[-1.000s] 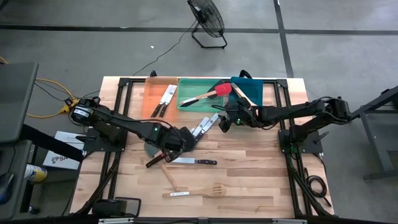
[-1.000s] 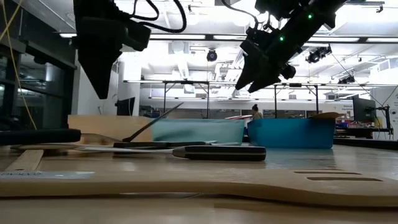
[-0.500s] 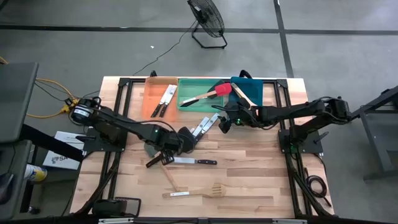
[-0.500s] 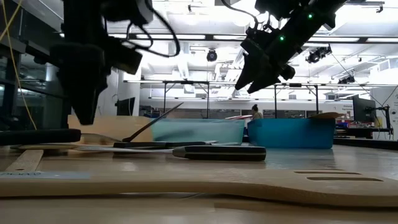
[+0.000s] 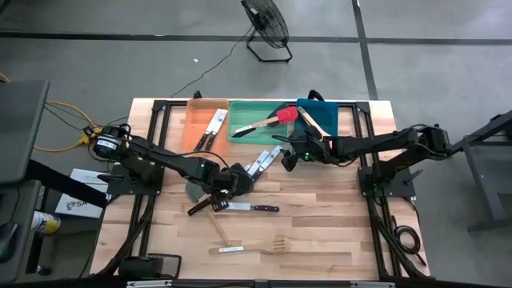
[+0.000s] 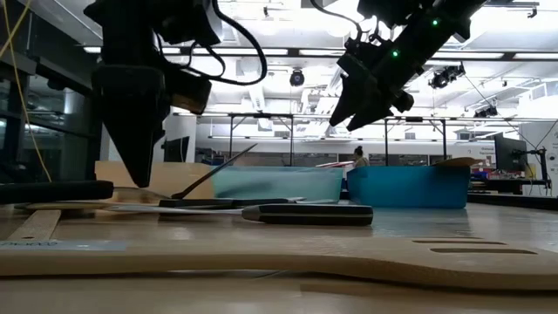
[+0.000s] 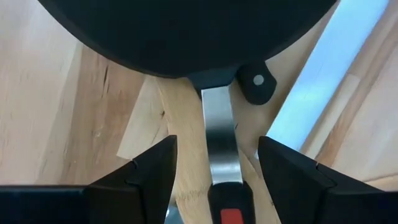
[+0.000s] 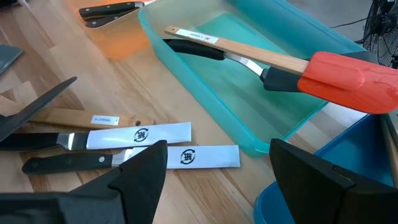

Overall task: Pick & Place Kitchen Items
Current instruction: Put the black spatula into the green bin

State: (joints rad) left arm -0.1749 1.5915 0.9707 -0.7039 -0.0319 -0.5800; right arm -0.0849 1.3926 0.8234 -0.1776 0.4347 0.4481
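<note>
Two grippers are in view. Left gripper is lowered over a heap of utensils at table centre, fingers parted, nothing clamped; a steel-shafted black spatula and a wooden handle crossing under it are bracketed between the fingers. Risk is judged: both could be pinched together, or the knife at 4 o'clock of the gripper dragged. Right gripper hangs wide apart and empty at 2 o'clock of the heap, above two sleeved knives. Red spatula is seen overhanging the green tray.
</note>
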